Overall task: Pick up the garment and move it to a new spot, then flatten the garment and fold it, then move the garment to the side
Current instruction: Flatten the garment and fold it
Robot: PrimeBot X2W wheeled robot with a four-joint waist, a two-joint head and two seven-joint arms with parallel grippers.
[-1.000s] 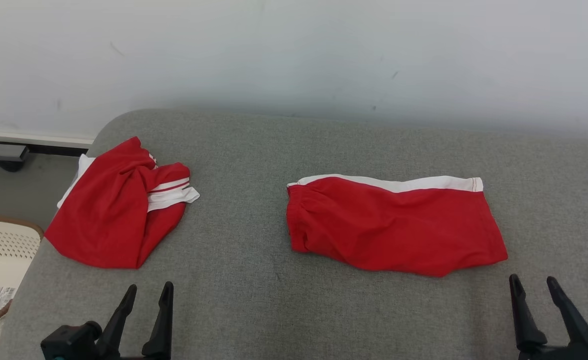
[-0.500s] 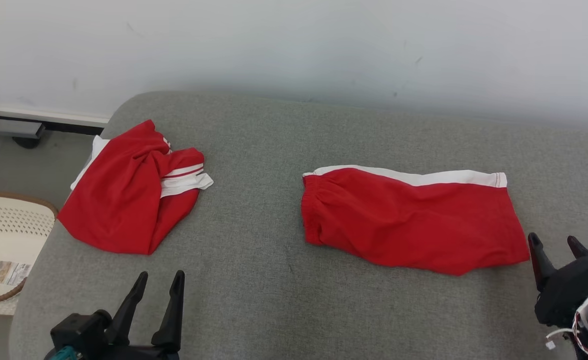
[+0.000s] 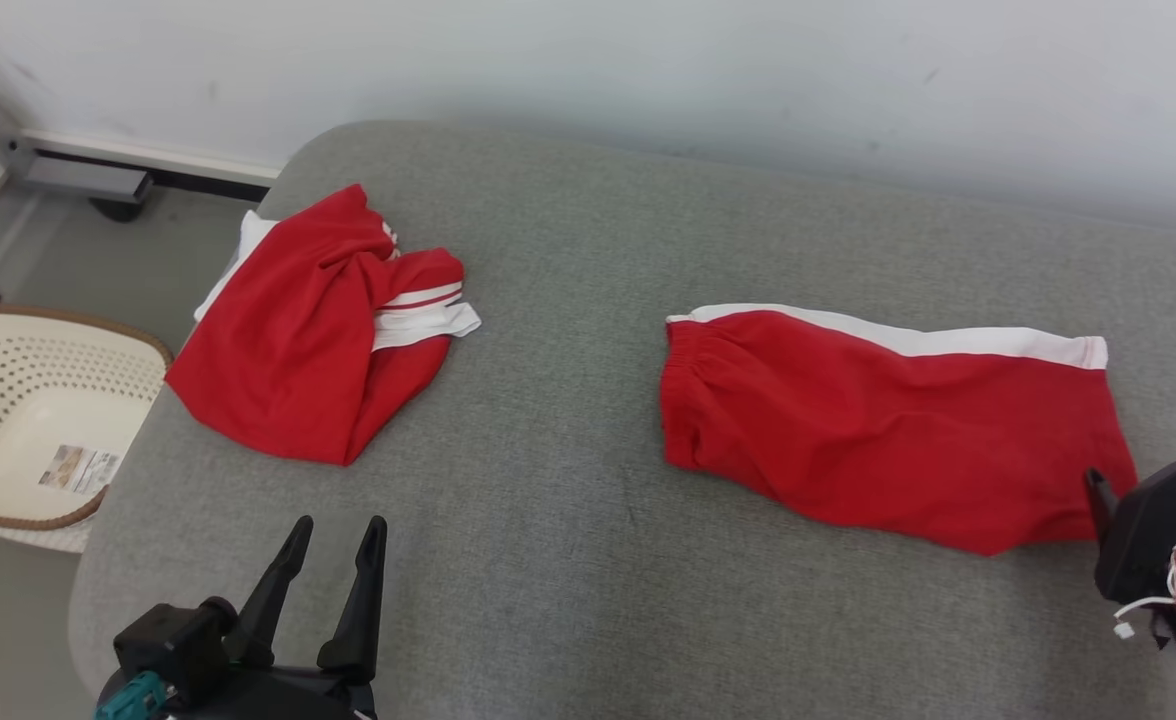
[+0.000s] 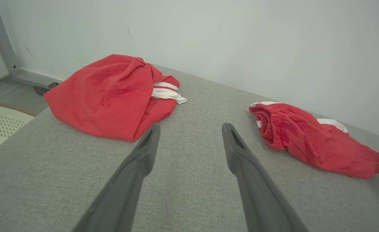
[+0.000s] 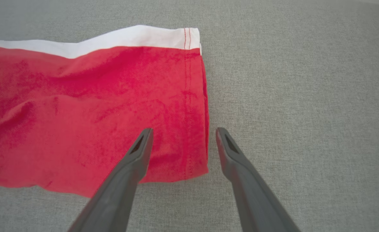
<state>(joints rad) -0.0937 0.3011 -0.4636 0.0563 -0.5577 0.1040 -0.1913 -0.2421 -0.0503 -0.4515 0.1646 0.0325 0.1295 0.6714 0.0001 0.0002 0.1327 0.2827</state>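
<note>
Swung in from the lower right corner of the head view, the right gripper (image 5: 183, 131) is now brought down beside the near right corner of the red shorts (image 3: 888, 430), its wrist turned so that the cloth is viewed from above; the wider shift of the whole head view is owed to the camera, and neither garment is judged to have been moved. The shorts are laid flat on the right half of the grey padded surface (image 3: 568, 470), white side stripe (image 3: 948, 340) along the far edge and elastic waistband (image 3: 693, 400) toward the middle. In the right wrist view the fingers (image 5: 134, 161) are seen spread wide and empty, set astride the stitched hem (image 5: 189, 96): one is held over red cloth, the other over bare grey fabric just beside it; whether the tips are touching cannot be told. The left gripper (image 3: 340, 525) is kept at the lower left, its fingers likewise parted and holding nothing, pointed between the shorts and a second, crumpled red garment (image 3: 308, 340) heaped near the left edge. No grasp is yet made. From this placement a pinch of the hem corner is judged to be in preparation, either for a further fold or for the shorts to be drawn aside.
</note>
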